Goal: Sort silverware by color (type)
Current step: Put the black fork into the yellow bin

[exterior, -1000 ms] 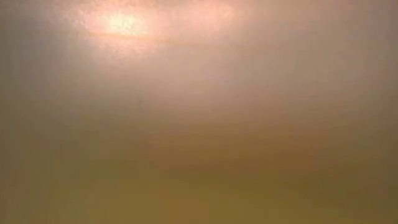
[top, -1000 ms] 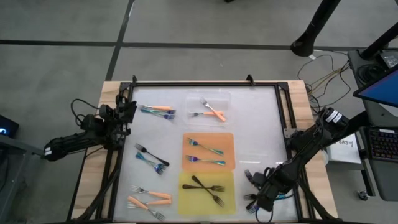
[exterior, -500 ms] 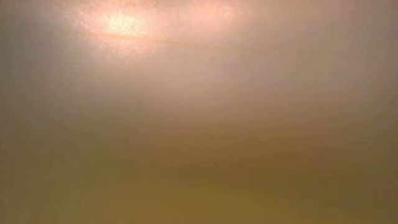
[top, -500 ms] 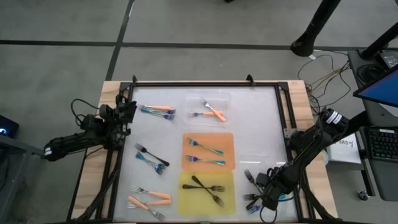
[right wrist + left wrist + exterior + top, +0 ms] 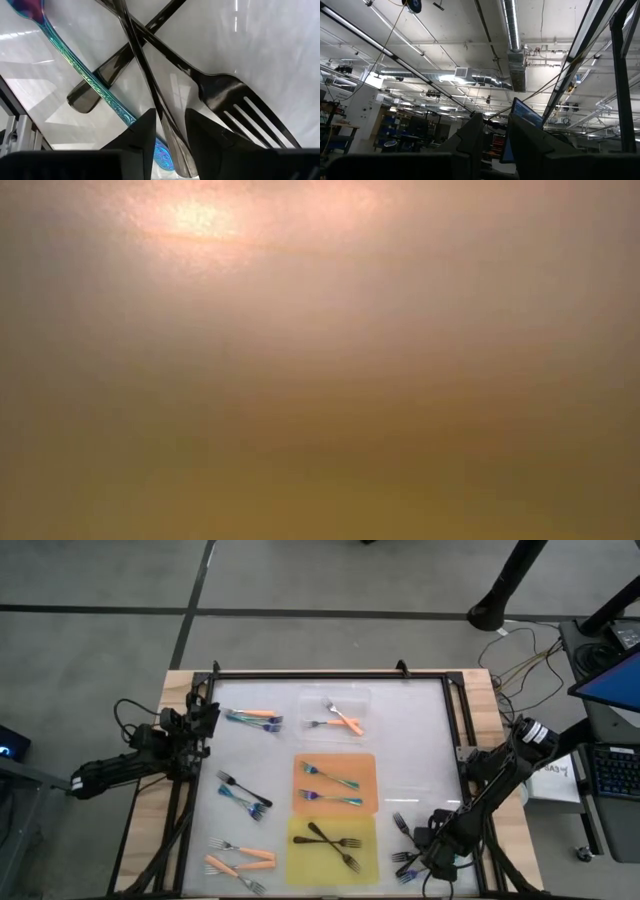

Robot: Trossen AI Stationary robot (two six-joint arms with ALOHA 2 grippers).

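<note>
Jaws of the right gripper (image 5: 425,858) sat low over a small heap of forks near the table's (image 5: 420,740) corner in the high view; the left gripper (image 5: 205,720) waited well apart at the far edge, just beside an orange-handled fork (image 5: 252,715). Two teal forks (image 5: 330,786) lay on the orange tray (image 5: 366,764), black forks (image 5: 330,840) on the yellow tray (image 5: 300,868).

Nothing could be made out in the low view.

Left wrist view: ceiling, a monitor and shelves beyond its jaws; whether they were parted I cannot tell.

Right wrist view: jaws parted, straddling a black fork handle (image 5: 145,80), with another black fork (image 5: 235,107) and a teal handle (image 5: 80,75) just beside.
</note>
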